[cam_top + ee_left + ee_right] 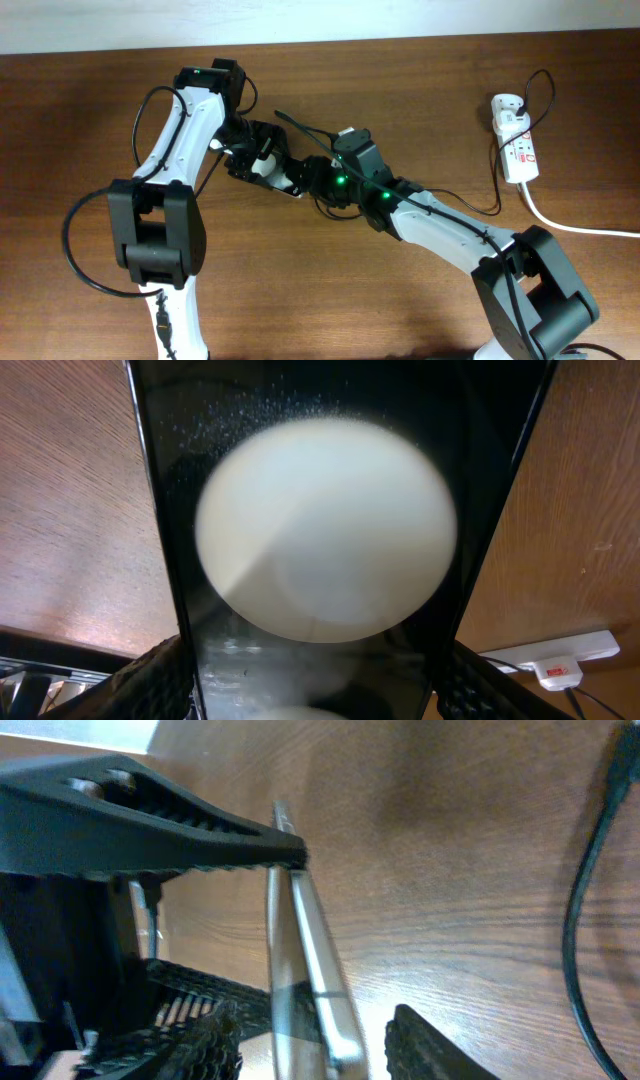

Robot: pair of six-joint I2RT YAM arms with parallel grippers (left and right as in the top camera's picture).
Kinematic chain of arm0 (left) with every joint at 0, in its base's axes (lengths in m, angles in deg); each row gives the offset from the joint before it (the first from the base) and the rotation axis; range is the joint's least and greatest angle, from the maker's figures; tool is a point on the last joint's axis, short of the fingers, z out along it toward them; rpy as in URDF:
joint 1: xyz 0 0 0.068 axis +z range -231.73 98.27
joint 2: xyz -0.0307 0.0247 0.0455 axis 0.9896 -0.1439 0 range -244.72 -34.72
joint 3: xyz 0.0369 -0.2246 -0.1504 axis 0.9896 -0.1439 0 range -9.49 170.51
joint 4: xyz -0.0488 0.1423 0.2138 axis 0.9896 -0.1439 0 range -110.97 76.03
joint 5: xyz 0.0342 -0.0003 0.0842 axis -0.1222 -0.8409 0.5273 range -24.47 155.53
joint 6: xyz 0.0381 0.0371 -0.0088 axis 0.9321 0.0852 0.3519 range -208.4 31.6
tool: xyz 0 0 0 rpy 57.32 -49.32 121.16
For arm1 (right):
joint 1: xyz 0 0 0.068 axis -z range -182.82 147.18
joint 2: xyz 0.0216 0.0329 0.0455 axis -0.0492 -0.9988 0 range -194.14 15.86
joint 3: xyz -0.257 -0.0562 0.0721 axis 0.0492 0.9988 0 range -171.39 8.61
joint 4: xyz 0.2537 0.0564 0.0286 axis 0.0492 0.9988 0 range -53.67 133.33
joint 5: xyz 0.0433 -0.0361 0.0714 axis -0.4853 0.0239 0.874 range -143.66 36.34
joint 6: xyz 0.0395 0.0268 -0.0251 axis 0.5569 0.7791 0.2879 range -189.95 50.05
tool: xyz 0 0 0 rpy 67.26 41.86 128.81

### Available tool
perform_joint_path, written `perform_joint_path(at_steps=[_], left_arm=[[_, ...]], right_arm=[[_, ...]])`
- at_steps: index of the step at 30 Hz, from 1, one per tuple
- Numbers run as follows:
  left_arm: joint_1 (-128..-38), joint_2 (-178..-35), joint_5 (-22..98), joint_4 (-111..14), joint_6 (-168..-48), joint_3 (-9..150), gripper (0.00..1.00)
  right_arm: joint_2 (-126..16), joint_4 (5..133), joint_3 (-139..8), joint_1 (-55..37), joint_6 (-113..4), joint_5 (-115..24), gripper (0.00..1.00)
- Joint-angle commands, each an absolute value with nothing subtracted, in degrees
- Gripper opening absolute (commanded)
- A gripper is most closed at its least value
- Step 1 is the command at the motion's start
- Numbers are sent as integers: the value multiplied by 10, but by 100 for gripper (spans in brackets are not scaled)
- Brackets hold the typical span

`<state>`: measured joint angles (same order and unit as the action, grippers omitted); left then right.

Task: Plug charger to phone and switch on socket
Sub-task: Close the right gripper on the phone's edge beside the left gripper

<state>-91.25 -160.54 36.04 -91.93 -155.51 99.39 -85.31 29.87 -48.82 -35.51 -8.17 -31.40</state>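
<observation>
The phone (330,540) fills the left wrist view, its glossy black screen showing a large white round spot. My left gripper (315,675) is shut on the phone, one finger on each long edge. In the overhead view the left gripper (266,168) and right gripper (312,180) meet mid-table, mostly hiding the phone (293,188). In the right wrist view the phone's thin edge (305,940) stands between my right gripper's fingers (310,1045), which are open, with a gap on the right side. The charger (497,185) runs from the socket (518,145) under the right arm. Its tip is hidden.
The socket's thick white cord (575,226) runs off the right edge. A thin black cable (298,125) lies just behind the grippers. The socket (560,660) shows low right in the left wrist view. A black cable (585,920) curves along the right of the right wrist view.
</observation>
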Motion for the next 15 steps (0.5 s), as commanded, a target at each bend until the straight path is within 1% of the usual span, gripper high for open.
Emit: perform_joint_path(at_steps=[1, 7, 15], left_arm=[[-915, -1604, 358, -921, -1561, 1006, 0], [-915, -1604, 358, -921, -1561, 1006, 0], [-915, -1604, 358, -925, -1561, 1006, 1]], right_arm=[[-858, 294, -499, -359, -79, -330, 48], [-858, 291, -499, -379, -79, -349, 47], [-858, 286, -499, -381, -80, -380, 46]])
